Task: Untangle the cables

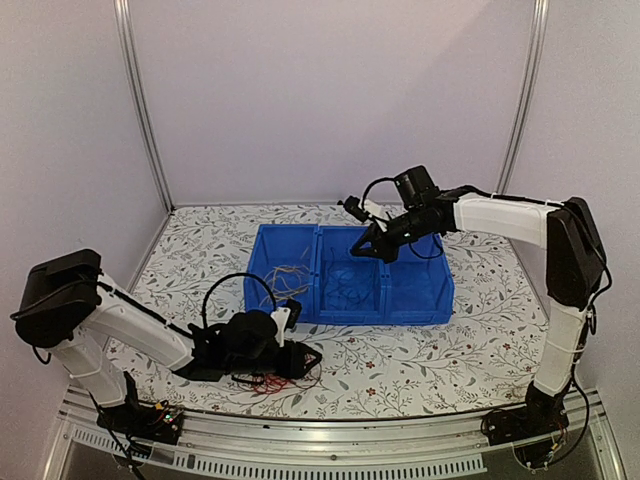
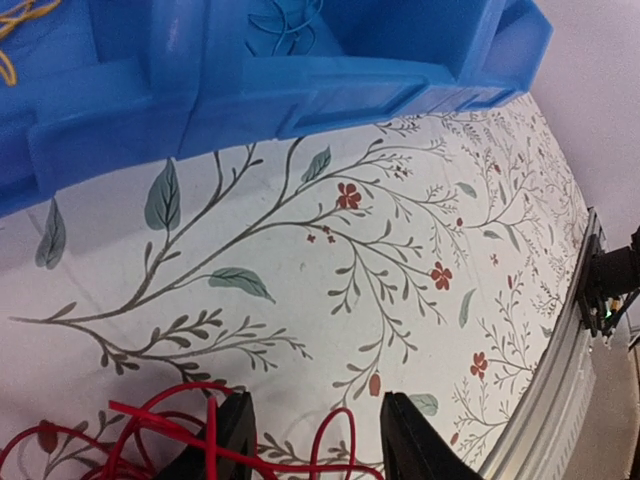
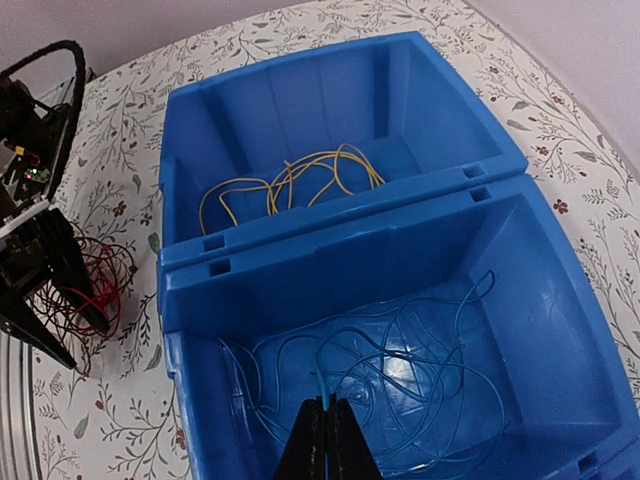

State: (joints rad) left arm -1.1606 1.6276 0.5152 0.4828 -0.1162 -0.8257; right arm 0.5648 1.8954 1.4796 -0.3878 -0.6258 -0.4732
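Right tool [image 3: 325, 404] together, pinching blue cables [image 3: 392, 368] strand pointing away; left tool [image 2: 315, 405] apart astride red cables [image 2: 158, 424].

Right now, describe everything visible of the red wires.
The red wires are thin, glossy, flexible strands in a loose loopy tangle. They lie on the floral table near the blue bin, outside it. Loops pass between the left tool's spread fingers; whether they touch is unclear.

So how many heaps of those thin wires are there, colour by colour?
red wires: 1 heap
yellow wires: 1 heap
blue wires: 1 heap
Total: 3 heaps. The single strands are too fine and tangled to count.
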